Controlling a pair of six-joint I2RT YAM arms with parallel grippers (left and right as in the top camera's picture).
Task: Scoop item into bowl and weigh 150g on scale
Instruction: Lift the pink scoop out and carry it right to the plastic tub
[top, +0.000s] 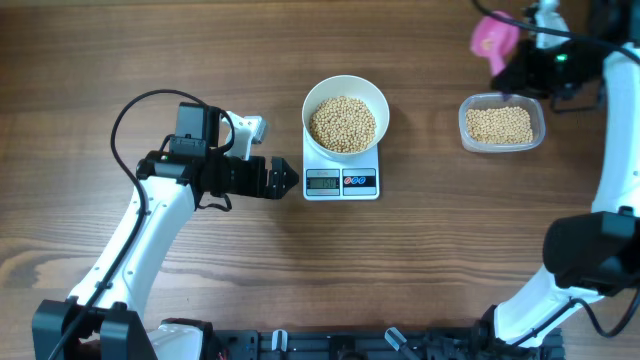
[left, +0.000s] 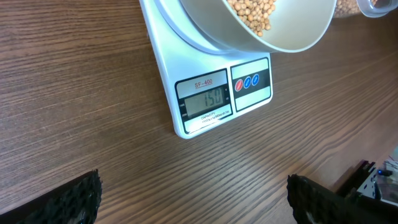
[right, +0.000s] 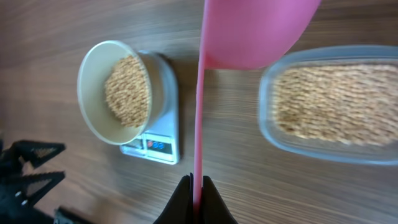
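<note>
White bowl (top: 375, 100) of beans (top: 342, 124) sitting on the scale (top: 341, 182), screen end pointing toward the robot, showing 150, left gripper (top: 285, 178) just beside the scale, jaws wide apart, right gripper (right: 194, 186) jaws clenched on pink scoop (right: 249, 31), its long handle pointing straight out, well right of the scale.

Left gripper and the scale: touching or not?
Apart. The left wrist view shows a strip of table between the open left gripper and the scale.

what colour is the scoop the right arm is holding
Pink; the scoop shows best in the right wrist view, clamped in the right gripper.
</note>
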